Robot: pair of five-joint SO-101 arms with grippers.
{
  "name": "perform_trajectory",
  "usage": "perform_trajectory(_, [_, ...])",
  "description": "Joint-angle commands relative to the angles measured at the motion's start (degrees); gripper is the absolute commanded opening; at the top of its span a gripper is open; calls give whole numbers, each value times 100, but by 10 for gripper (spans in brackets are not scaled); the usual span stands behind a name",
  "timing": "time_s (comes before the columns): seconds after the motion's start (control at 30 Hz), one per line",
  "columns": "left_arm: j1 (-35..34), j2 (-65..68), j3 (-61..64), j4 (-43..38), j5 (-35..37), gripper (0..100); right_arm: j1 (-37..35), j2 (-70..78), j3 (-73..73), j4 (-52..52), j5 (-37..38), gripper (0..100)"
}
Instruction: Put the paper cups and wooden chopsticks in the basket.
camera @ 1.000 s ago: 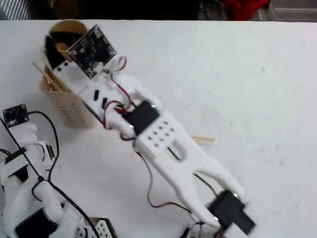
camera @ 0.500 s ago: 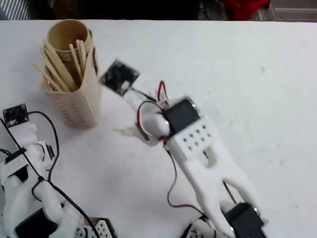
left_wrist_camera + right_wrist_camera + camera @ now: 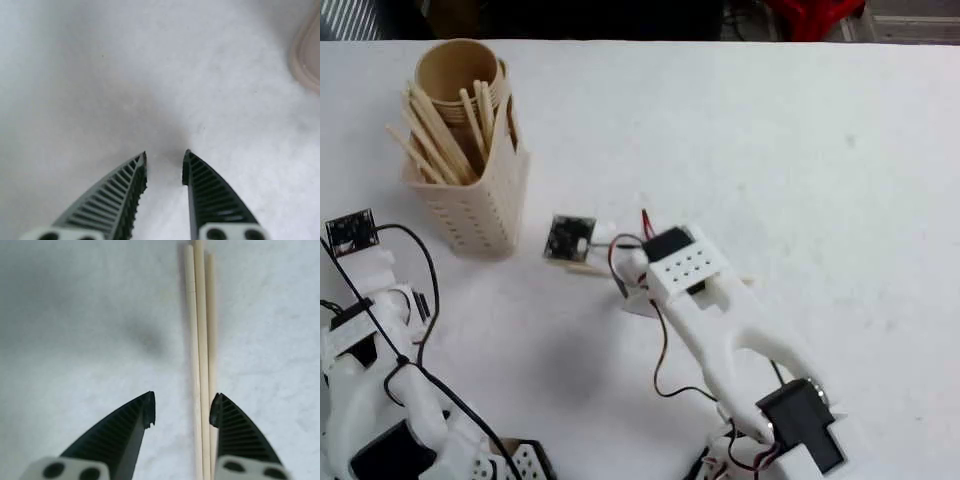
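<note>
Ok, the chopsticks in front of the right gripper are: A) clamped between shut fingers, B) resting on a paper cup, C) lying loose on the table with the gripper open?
C: the chopsticks lie flat on the table, and the right gripper is open just above them.

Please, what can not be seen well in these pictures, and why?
High view: the right arm covers the loose chopsticks; just their ends stick out.
High view: the basket wall hides how many paper cups are stacked.
Right wrist view: the chopsticks run off the edge beyond the right hand.
Left wrist view: beyond the left hand, a beige rim is cut off by the edge.
</note>
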State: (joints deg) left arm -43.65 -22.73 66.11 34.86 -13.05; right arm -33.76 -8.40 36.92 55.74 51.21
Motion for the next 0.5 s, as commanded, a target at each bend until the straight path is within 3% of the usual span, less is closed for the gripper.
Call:
perform_trajectory(0.0, [66, -101, -26, -141, 35, 135, 101, -13, 431, -927, 360, 187])
perform_trajectory(0.23, [66, -101, -26, -149, 35, 135, 101, 22, 1002, -1833, 404, 187])
perform_trajectory(0.47, [66, -101, -26, -149, 35, 135, 4, 31, 1319, -1868, 431, 186])
